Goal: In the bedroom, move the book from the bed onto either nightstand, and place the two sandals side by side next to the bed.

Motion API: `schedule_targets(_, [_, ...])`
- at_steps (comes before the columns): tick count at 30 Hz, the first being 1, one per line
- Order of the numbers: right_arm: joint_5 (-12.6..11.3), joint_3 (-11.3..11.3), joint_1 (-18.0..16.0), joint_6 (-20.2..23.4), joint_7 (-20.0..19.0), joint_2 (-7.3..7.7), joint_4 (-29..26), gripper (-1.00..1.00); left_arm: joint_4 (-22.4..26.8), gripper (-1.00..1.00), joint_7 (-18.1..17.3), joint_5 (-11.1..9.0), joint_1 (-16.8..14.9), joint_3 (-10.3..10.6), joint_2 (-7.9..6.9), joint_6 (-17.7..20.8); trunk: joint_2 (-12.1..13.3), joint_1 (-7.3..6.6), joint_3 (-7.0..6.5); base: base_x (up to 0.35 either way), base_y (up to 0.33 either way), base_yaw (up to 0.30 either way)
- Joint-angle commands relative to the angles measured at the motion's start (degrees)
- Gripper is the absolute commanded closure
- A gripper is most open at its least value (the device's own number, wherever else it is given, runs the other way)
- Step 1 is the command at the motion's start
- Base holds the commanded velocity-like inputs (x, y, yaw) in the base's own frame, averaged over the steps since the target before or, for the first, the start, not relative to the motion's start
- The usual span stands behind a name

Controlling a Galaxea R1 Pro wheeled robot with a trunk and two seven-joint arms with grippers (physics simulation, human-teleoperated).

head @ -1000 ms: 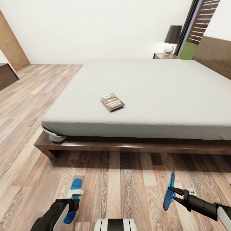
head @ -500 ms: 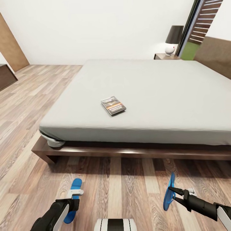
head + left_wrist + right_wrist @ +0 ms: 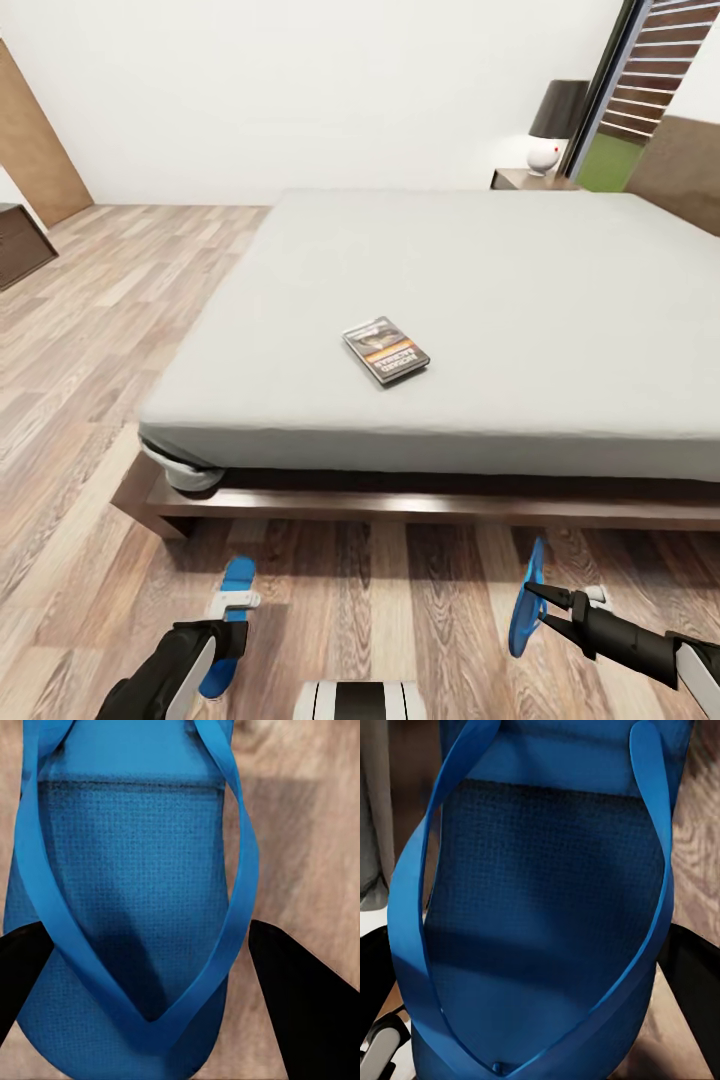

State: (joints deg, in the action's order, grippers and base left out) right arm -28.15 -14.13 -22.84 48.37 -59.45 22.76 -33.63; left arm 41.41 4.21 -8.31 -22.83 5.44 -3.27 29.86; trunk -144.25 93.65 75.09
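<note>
Head view: you've got one sandal per arm — left gripper [image 3: 232,612] clamped on the left sandal [image 3: 230,625], right gripper [image 3: 540,603] pinching the right sandal [image 3: 527,598], which hangs on edge above the floor [image 3: 380,600] near the bed [image 3: 470,300]. Neither's set down yet. The book [image 3: 386,351] lies on the mattress, untouched; the nightstand [image 3: 530,180] is at the far corner. Wrist cams add the straps and textured soles between dark fingers [image 3: 300,1012] — no bed or book there.

High head view over bed [image 3: 480,300]; wrist views close on sandals [image 3: 135,907].
</note>
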Motion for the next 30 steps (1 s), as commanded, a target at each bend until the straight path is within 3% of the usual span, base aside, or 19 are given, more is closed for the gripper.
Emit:
schedule_targets(1, [-0.1,-0.1,0.0,0.3,-0.2,0.0,0.0,1.0,0.1,1.0,0.4,-0.6,0.0,0.4,-0.08,0.2,0.0,0.0,0.04,0.111,0.303,0.0])
schedule_targets(12, [-0.1,-0.1,0.0,0.3,-0.2,0.0,0.0,1.0,0.3,1.0,0.6,-0.6,0.0,0.4,-0.09,0.2,0.0,0.0,0.04,0.018,0.062,0.0])
schedule_targets(30, [-0.1,-0.1,0.0,0.3,-0.1,0.0,0.0,1.0,0.3,1.0,0.4,-0.7,0.0,0.4,-0.07,0.1,-0.3,0.47,4.03,0.0,0.0,0.0])
